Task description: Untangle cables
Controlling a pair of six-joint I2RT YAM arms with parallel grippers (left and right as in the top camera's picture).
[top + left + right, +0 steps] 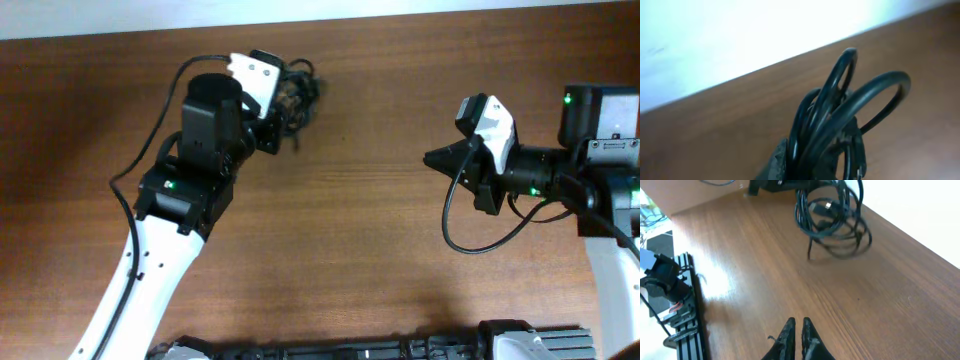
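Black cables [826,226], a reddish-brown table [380,260] with fine wood grain, and white-and-black arms [150,270] with small green lights [168,184]

I'm at a lab workbench: bare wooden table [380,250], black equipment rack [690,297] lower left of my right-wrist view.

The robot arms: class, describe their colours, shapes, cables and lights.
The left arm and right arm have white links, boxy black joints with small green lights, and a white wrist cap. A black wire loops beside each. The right gripper has tapered black fingers.
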